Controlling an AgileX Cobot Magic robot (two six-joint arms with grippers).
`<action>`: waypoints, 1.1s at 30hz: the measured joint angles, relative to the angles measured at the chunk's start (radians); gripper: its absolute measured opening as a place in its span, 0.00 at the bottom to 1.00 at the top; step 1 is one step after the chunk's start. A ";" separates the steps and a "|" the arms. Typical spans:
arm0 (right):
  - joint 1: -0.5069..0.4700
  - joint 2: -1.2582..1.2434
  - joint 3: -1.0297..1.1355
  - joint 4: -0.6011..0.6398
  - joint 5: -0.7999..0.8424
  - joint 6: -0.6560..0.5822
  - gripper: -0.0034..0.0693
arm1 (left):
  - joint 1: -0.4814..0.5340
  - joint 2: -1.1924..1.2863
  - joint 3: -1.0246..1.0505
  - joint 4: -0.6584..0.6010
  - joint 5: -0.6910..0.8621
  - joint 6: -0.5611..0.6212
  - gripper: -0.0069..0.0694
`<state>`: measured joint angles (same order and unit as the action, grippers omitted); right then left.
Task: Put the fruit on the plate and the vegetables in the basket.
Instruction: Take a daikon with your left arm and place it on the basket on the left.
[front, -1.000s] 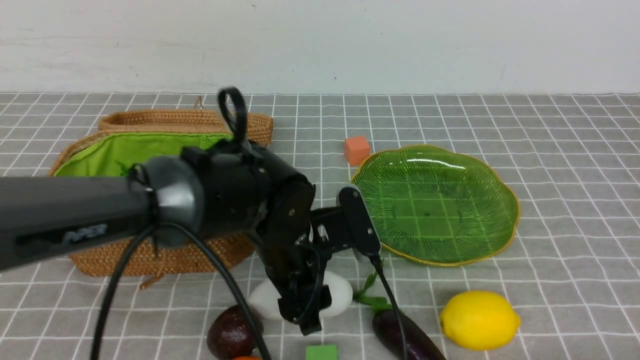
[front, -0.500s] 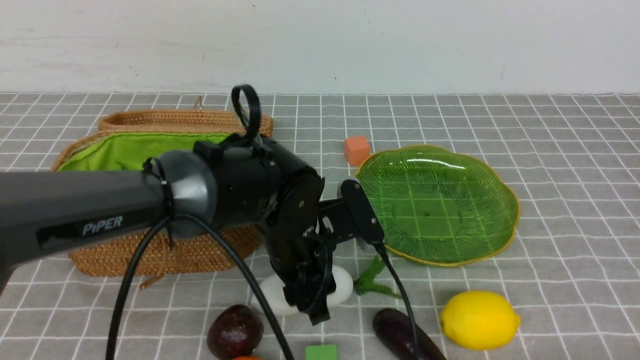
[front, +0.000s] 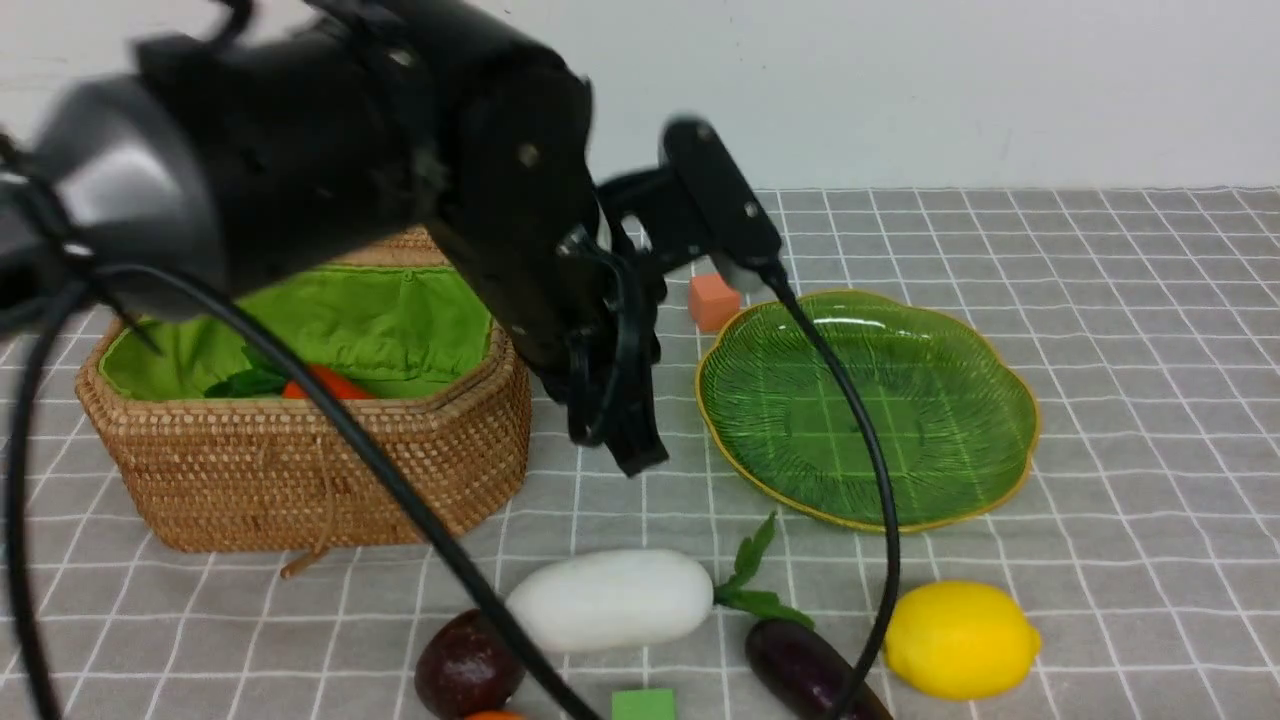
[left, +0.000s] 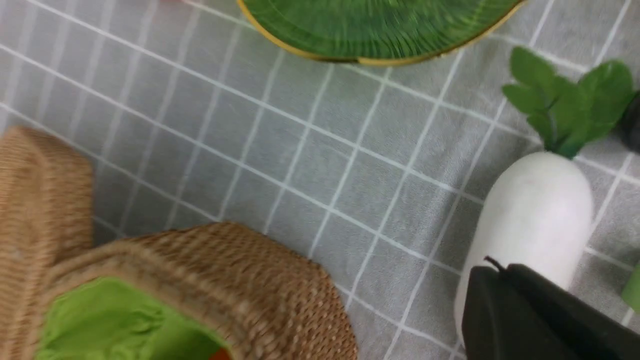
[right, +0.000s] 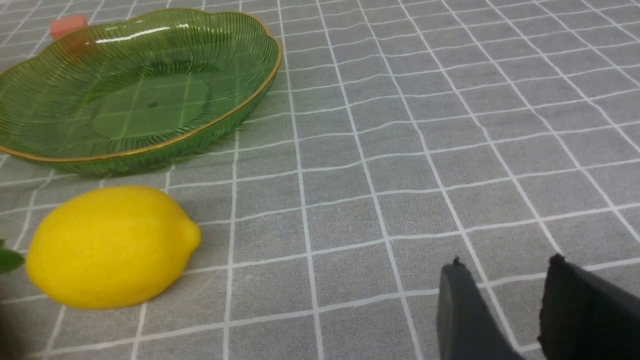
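left claw (front: 615, 430) comes up empty
the white oblong toy radish with green stem (front: 610, 600) i was pressing on a moment ago lies on the grey checked worktop (front: 1100, 300), near the tan woven basket with green lining (front: 300, 480). the grasp missed, and the claw is closed.

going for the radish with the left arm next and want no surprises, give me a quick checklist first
1. Radish lying free, nothing gripping it: ok.
2. Left gripper empty and raised: ok.
3. Left gripper open enough for the radish: not ok, it is shut.
4. Basket open, with room beside the carrot: ok.
5. Radish clear of neighbours: not ok. The maroon fruit crowds one end and the eggplant sits by its leaves.
6. Right gripper empty and away from the radish: ok.
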<state>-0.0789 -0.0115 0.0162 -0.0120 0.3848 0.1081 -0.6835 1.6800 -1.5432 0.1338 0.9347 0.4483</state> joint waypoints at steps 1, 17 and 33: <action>0.000 0.000 0.000 0.000 0.000 0.000 0.38 | 0.000 -0.002 0.000 -0.004 0.006 0.000 0.11; 0.000 0.000 0.000 0.000 0.000 0.000 0.38 | -0.001 0.167 0.202 0.039 -0.178 0.000 0.95; 0.000 0.000 0.000 0.000 0.000 0.000 0.38 | -0.001 0.188 0.136 0.046 -0.114 0.000 0.75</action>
<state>-0.0789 -0.0115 0.0162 -0.0120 0.3848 0.1081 -0.6843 1.8675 -1.4075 0.1799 0.8206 0.4483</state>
